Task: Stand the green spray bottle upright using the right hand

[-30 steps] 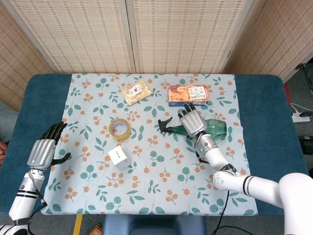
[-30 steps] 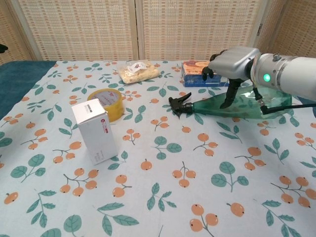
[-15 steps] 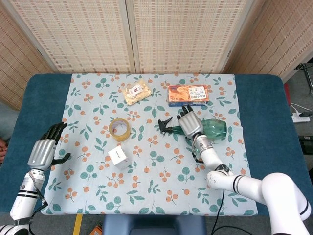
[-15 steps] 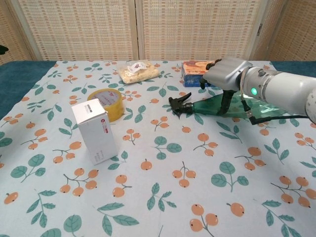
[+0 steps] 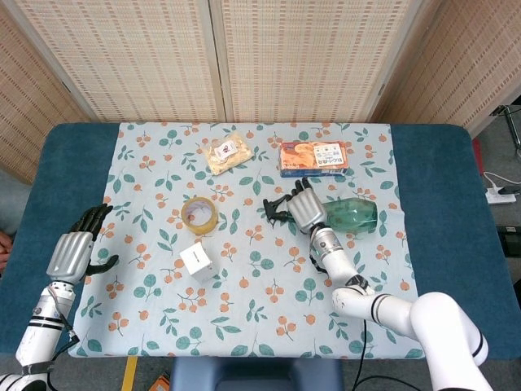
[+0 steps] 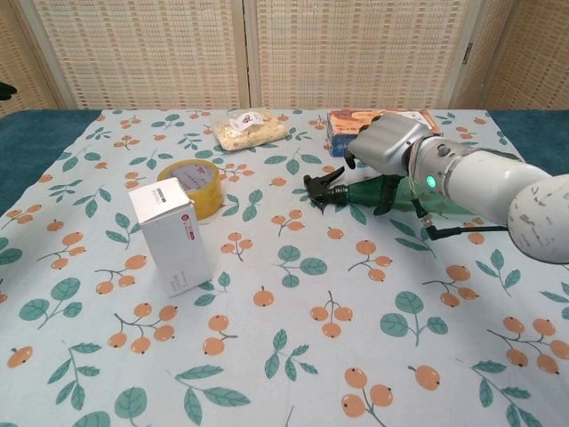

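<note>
The green spray bottle [image 5: 353, 215] lies on its side on the floral cloth, its black trigger head [image 5: 274, 208] pointing left. In the chest view its green neck [image 6: 359, 189] and black head [image 6: 321, 185] show in front of my arm, and parts of its green body around it. My right hand [image 5: 306, 208] hovers over the neck just behind the trigger, fingers spread and thumb hanging down on the near side [image 6: 384, 148]; I see no grip on the bottle. My left hand [image 5: 73, 251] rests open at the table's left edge, far from the bottle.
A yellow tape roll [image 5: 199, 214] and an upright white box [image 5: 198, 261] stand left of the bottle. An orange carton [image 5: 313, 157] lies just behind it, and a snack bag [image 5: 228, 153] sits further back left. Blue table edges frame the cloth.
My right hand has slid left along the bottle, from over its body to over the neck by the trigger. The bottle and the left hand have not moved.
</note>
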{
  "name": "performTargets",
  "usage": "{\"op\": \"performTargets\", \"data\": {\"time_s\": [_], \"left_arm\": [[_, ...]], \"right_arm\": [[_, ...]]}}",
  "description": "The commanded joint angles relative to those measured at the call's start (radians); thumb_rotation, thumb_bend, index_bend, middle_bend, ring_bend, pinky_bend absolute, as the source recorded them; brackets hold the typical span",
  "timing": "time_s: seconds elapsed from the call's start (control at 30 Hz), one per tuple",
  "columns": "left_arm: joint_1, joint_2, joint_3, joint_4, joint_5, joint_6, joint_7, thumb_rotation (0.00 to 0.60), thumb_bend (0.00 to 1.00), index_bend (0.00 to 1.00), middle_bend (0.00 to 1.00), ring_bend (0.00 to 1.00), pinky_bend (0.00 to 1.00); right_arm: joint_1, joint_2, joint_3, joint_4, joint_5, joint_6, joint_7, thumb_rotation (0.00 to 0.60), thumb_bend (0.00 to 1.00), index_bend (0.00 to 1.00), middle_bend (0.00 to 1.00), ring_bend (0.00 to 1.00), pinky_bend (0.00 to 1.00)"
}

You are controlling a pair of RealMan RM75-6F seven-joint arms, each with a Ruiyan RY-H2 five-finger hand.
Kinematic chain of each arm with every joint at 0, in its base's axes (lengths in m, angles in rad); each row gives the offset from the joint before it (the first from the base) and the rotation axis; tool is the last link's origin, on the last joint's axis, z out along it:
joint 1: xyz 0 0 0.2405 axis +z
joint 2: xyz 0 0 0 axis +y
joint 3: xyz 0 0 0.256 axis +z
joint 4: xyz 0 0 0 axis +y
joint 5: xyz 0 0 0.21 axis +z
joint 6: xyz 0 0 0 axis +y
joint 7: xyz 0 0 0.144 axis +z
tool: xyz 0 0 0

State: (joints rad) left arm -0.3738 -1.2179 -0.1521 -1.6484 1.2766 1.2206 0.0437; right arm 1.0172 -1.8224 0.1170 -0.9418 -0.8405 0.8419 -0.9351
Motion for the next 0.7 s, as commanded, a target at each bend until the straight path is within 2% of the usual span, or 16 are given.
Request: {"op": "performTargets", "data": {"time_s": [0.03, 0.27, 0.47, 0.7], "left_arm": [[-0.001, 0.001, -0.001, 0.001, -0.002, -0.006, -0.009, 0.600, 0.23, 0.00, 0.02, 0.00, 0.19], [-0.004, 0.004, -0.003, 0.000, -0.011, -0.016, -0.021, 0.600, 0.23, 0.00, 0.02, 0.00, 0.20], [-0.005, 0.005, -0.003, 0.000, -0.013, -0.020, -0.028, 0.600, 0.23, 0.00, 0.02, 0.00, 0.21], [-0.001, 0.002, -0.010, -0.005, -0.029, -0.013, -0.030, 0.600, 0.23, 0.00, 0.00, 0.00, 0.21]], "right_arm": [[-0.005, -0.035, 0.001, 0.052, -0.032, 0.015, 0.027, 0.600, 0.00, 0.34, 0.32, 0.17, 0.17], [-0.011, -0.081, 0.009, 0.129, -0.078, 0.013, 0.064, 0.600, 0.00, 0.46, 0.39, 0.26, 0.23], [-0.020, -0.105, 0.010, 0.172, -0.142, 0.023, 0.122, 0.600, 0.00, 0.61, 0.49, 0.37, 0.30], [-0.031, -0.111, 0.014, 0.203, -0.205, 0.034, 0.173, 0.600, 0.01, 0.67, 0.53, 0.43, 0.36]]}}
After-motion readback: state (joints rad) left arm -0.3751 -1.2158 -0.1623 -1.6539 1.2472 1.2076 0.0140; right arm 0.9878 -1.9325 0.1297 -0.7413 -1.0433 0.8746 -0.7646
